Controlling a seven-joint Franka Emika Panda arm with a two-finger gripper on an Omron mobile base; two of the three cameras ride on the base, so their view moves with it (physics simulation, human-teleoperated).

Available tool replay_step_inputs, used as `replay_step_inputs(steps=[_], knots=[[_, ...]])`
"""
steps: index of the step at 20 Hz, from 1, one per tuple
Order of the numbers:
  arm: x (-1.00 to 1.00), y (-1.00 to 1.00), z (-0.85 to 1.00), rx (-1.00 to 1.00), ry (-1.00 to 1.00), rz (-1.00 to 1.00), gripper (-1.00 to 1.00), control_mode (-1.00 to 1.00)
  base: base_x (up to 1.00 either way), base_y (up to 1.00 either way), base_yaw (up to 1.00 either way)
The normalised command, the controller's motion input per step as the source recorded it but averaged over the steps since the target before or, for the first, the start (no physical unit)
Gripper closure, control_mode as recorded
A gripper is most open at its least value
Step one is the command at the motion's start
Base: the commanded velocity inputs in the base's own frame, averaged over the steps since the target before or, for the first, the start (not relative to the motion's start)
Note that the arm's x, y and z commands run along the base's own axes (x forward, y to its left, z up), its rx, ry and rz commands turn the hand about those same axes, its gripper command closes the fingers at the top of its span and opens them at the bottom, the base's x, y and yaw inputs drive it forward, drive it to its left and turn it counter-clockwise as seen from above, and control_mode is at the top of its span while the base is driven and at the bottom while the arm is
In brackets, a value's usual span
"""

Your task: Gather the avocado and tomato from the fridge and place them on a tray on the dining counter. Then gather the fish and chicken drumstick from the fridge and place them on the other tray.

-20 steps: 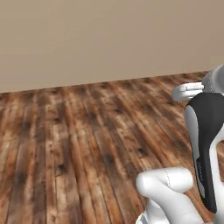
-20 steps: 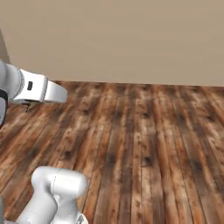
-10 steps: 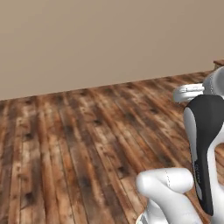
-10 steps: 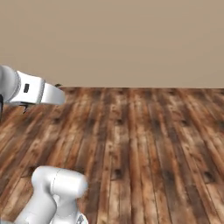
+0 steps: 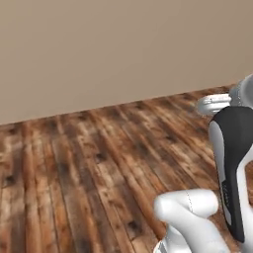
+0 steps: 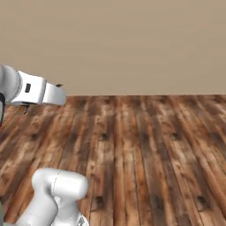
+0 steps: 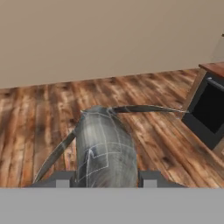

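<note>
Plainly, the claw [image 7: 106, 178] clamps a grey, scaly fish [image 7: 105, 148]; fins splayed.

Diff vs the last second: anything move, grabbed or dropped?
The base has driven on: in both base views the whole picture shifted, and the edge where the wall meets the wood floor now sits lower. That is camera motion, not things moving. The arm kept its pose over the base. Nothing was taken or let go; the hand holds the fish.
</note>
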Motion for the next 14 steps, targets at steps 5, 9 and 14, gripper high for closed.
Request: replay_step_inputs(steps=[5, 9, 14], knots=[[0.0, 0.0, 0.0, 0.0, 0.0, 0.0, 1.0, 1.0, 0.15, -0.06, -0.92], [0.0, 0.0, 0.0, 0.0, 0.0, 0.0, 1.0, 1.0, 0.17, 0.16, -0.96], [0.0, 0.0, 0.0, 0.0, 0.0, 0.0, 1.0, 1.0, 1.0, 0.86, -0.43]])
